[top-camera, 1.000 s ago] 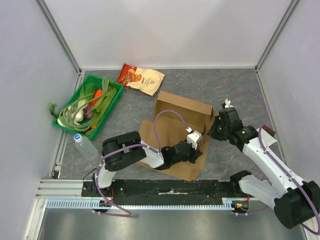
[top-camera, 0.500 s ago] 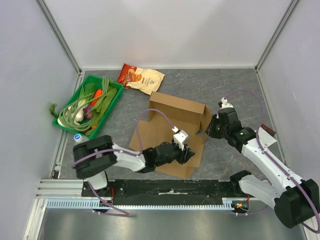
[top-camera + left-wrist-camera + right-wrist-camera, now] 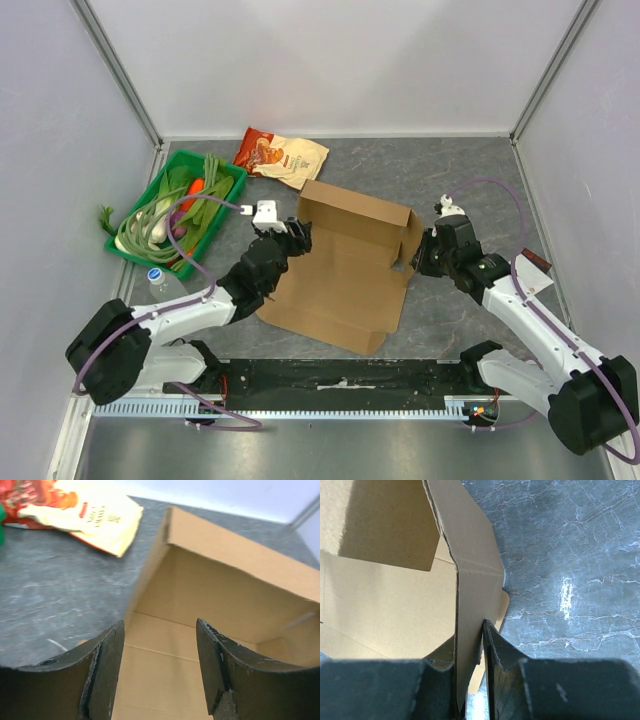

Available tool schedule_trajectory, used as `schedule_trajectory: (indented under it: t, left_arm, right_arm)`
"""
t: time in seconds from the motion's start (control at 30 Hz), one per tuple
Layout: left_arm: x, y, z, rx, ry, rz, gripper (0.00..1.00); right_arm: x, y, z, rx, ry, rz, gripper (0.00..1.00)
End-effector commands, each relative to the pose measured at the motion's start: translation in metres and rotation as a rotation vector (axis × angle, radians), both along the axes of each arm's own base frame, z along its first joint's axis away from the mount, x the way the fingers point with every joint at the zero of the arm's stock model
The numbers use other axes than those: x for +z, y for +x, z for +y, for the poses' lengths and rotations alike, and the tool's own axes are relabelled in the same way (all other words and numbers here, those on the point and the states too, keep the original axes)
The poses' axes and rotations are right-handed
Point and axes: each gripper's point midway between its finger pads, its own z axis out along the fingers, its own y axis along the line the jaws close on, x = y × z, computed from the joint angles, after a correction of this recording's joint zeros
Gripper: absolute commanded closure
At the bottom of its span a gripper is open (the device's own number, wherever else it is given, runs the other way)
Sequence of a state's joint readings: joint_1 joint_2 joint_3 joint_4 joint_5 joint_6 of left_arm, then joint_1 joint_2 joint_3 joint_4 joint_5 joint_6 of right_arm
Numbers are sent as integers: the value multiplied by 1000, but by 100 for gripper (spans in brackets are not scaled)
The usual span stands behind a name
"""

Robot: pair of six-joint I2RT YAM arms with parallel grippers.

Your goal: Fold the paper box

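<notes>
The paper box (image 3: 340,285) is a brown cardboard cutout lying on the grey table, its back wall (image 3: 230,585) standing upright. My right gripper (image 3: 421,258) is shut on the raised right side flap (image 3: 470,555); in the right wrist view the flap runs straight down between the fingers of that gripper (image 3: 470,637). My left gripper (image 3: 296,233) hovers at the box's far left corner. Its jaws stand open with nothing between them, and the left gripper (image 3: 160,625) looks over the flat base panel towards the back wall.
A cream-and-red snack bag (image 3: 282,157) lies just behind the box's left corner. A green basket (image 3: 222,218) of vegetables sits at the left, with a plastic bottle (image 3: 170,292) in front of it. White walls enclose the table on three sides.
My left gripper has opened, let go of the box's near front part and swung back-left to the far left corner. The right gripper keeps its hold on the side flap.
</notes>
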State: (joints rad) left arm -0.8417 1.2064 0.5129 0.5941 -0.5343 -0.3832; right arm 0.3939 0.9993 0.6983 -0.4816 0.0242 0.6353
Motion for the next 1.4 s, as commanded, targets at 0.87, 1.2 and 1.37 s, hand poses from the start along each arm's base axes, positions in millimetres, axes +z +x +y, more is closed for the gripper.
schedule_trajectory:
  t: [0.87, 1.2, 1.37]
  left_arm:
    - [-49, 99, 19, 104, 281, -111, 84]
    - [-51, 62, 21, 150, 188, -93, 98]
    - [-52, 44, 6, 152, 178, -81, 98]
  right_arm:
    - [21, 23, 13, 45, -1, -43, 80]
    - [14, 27, 28, -247, 128, 23, 86]
    - [22, 35, 37, -304, 176, -93, 85]
